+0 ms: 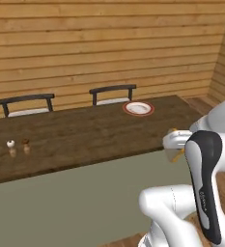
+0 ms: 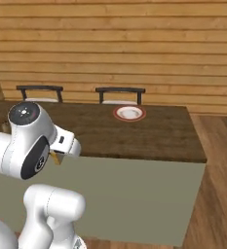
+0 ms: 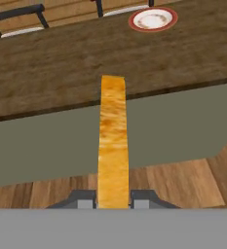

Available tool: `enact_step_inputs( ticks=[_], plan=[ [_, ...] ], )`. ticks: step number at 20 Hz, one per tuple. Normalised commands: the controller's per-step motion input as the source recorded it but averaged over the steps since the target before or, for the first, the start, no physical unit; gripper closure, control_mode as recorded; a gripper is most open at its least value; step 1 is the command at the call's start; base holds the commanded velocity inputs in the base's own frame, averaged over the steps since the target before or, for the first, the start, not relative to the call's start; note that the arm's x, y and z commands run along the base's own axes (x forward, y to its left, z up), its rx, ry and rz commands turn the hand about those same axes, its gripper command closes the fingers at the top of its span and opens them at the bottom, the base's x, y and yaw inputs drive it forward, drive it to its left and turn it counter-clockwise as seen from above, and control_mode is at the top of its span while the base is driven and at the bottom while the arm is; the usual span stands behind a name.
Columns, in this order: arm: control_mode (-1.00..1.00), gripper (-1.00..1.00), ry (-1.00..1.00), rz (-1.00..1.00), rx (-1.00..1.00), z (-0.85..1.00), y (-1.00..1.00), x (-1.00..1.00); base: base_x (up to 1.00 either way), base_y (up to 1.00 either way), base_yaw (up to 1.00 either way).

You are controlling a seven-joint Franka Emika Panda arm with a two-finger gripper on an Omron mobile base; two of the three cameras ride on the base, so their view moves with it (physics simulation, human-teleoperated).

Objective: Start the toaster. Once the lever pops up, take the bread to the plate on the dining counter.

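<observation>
The gripper [image 3: 113, 200] pinches the bread [image 3: 113, 141] edge-on between its two fingertips, the golden crust running away from the hand — short of the near edge of the dining counter [image 1: 85, 135], above the grey-green base and the floor boards. In the left base view a corner of the bread [image 1: 174, 155] peeks from under the white wrist.

The plate [image 1: 138, 108] sits at the counter's far edge, well apart from the bread, with bare wood between them. Two dark chairs [image 1: 113, 94] stand behind the counter, one right behind the plate. Two small shakers [image 1: 18, 146] stand together far to the left, away from that stretch.
</observation>
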Motion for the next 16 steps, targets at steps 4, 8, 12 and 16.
enact_step_inputs(
  ticks=[4, 8, 12, 16],
  plan=[
    [1.00, 1.00, 0.00, 0.00, 0.00, 0.00, 0.00, 0.00, 0.24, -0.58, 0.00],
    [1.00, 1.00, 0.00, 0.00, 0.00, 0.00, 0.00, 0.00, 0.28, -0.46, 0.00],
    [1.00, 1.00, 0.00, 0.00, 0.00, 0.00, 0.00, 0.00, 0.50, -0.28, 0.01],
    [1.00, 1.00, 0.00, 0.00, 0.00, 0.00, 0.00, 0.00, 0.39, -0.37, 0.00]
  ],
)
